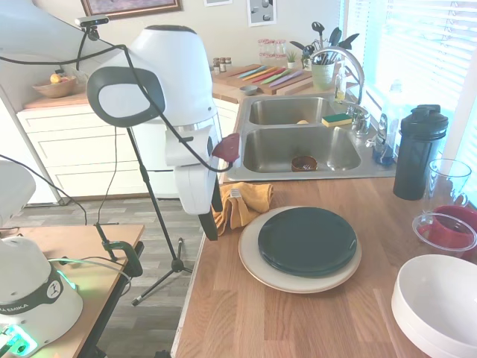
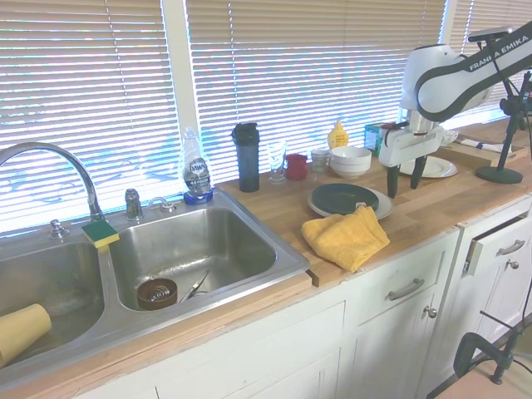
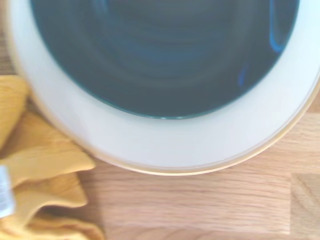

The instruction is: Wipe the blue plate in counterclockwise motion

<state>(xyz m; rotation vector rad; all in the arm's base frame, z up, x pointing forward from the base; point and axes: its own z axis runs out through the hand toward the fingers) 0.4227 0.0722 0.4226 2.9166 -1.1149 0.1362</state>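
The white arm's two-finger gripper (image 2: 405, 179) hangs over the wooden butcher-block counter (image 1: 313, 321) with its dark fingers (image 2: 392, 180) spread apart and nothing between them. It is off the counter surface, just beside the near edge of the stacked plates and close to the cloth.

The round, glossy, very dark teal-blue plate (image 1: 307, 240) lies flat on top of a larger round cream plate (image 1: 257, 265), whose pale rim shows all around it. In the wrist view the blue plate (image 3: 165, 55) fills the upper part with faint concentric rings and small reflections, the cream rim (image 3: 165, 145) curving below it over pale wood grain.

A crumpled mustard-yellow cloth (image 1: 242, 205), soft and folded with a small white tag, lies on the counter touching the cream plate's edge on the sink side. To the right, near the counter's back, stands a stack of smooth white bowls (image 1: 436, 306). Farther off are a red cup beside a clear container (image 1: 447, 227) and a tall dark shaker bottle (image 1: 419, 153). Beyond the cloth is the stainless-steel double sink (image 1: 302, 138), with a yellow-and-green sponge (image 1: 337, 119) on its divider.
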